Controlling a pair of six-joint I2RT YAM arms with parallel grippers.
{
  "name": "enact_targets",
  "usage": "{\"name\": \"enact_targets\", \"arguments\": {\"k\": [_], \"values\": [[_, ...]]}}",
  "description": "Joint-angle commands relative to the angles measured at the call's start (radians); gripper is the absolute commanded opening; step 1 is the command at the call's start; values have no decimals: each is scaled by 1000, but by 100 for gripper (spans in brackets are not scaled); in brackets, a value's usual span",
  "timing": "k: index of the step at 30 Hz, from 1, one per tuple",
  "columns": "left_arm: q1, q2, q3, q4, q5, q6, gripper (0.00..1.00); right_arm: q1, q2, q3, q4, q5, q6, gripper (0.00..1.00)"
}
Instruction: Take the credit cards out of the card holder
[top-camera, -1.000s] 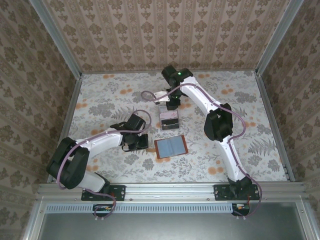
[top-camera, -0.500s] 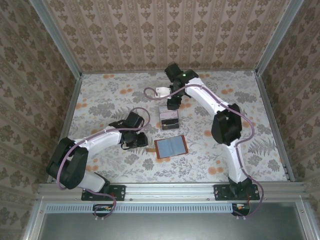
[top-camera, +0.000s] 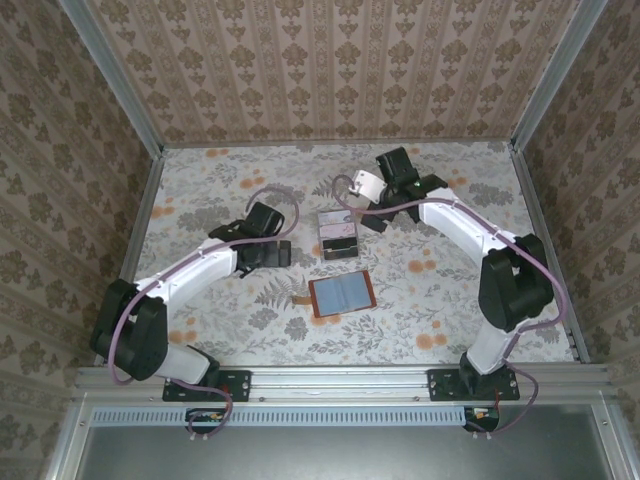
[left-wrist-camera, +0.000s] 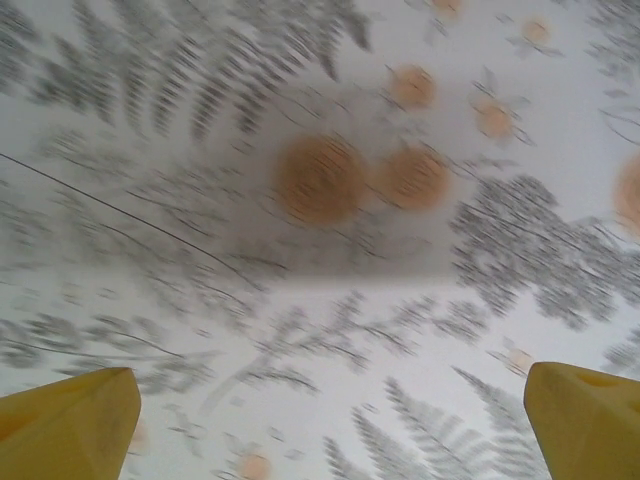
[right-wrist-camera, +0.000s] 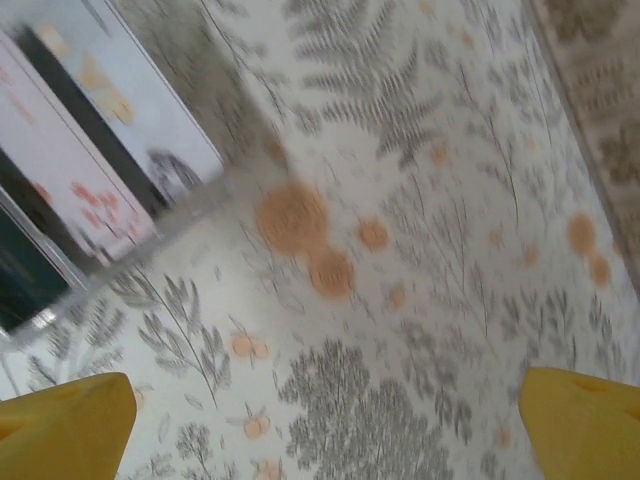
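Both arms are swinging away, left gripper (top-camera: 280, 254) and right gripper (top-camera: 370, 213) gaping wide, empty. Card holder (top-camera: 342, 295) is lying open, long axis crosswise, base-side of both, seemingly closer to the left; credit cards (top-camera: 338, 228) are sitting in the tray (top-camera: 321, 236).

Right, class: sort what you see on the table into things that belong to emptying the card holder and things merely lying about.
Belongs to the job:
card holder, lying open
credit cards
clear tray, with the cards in it

Lying about:
floral table cover
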Motion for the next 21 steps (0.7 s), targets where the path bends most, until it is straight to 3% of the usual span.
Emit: {"name": "enact_targets", "arguments": {"k": [1, 4, 7, 11, 14, 21], "values": [[12, 1, 16, -13, -291, 120, 100, -43, -66, -121, 178, 131, 158, 100], [37, 1, -20, 67, -438, 183, 100, -103, -97, -220, 258, 146, 297, 100], [96, -3, -85, 191, -455, 236, 100, -152, -129, -342, 382, 137, 397, 100], [208, -20, -119, 287, -364, 310, 100, -206, -165, -488, 539, 155, 490, 100], [257, -57, -231, 523, -317, 431, 100, -244, -182, -559, 622, 157, 545, 100], [478, -75, -403, 833, 1, 390, 100, -284, -264, -739, 841, 140, 617, 100]]}}
